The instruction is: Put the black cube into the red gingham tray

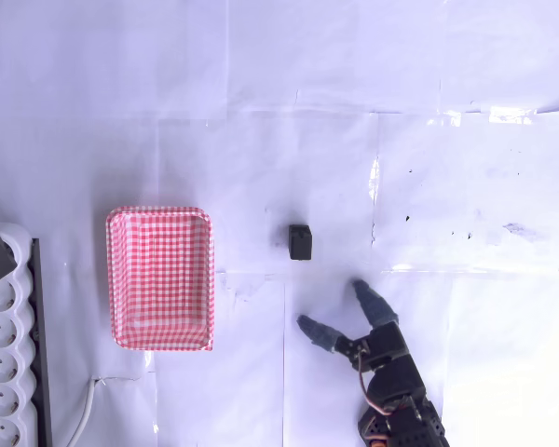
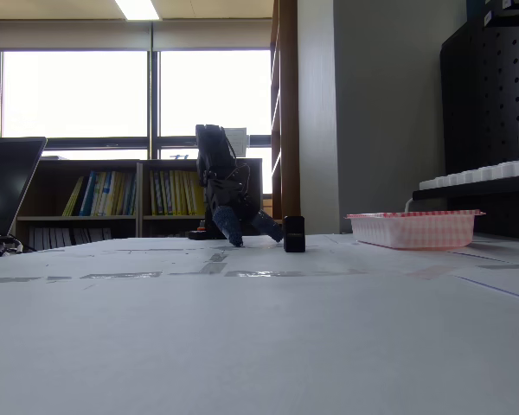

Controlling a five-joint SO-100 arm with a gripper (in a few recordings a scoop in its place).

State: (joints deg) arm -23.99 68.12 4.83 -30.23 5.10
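Here, in the overhead view, the arm (image 1: 401, 400) reaches in from the bottom edge, bent low toward the table (image 1: 354, 93), and its gripper (image 1: 340, 309) has both fingers spread wide apart with nothing between them. Just beyond the fingertips, apart from them, the black cube (image 1: 300, 241) sits alone on the white surface. Well off to the left lies the red gingham tray (image 1: 159, 277), holding nothing, with a white power strip (image 1: 5, 372) at the far left edge. In the fixed view the cube (image 2: 294, 234) stands just right of the lowered gripper (image 2: 251, 232), the tray (image 2: 413, 228) further right.
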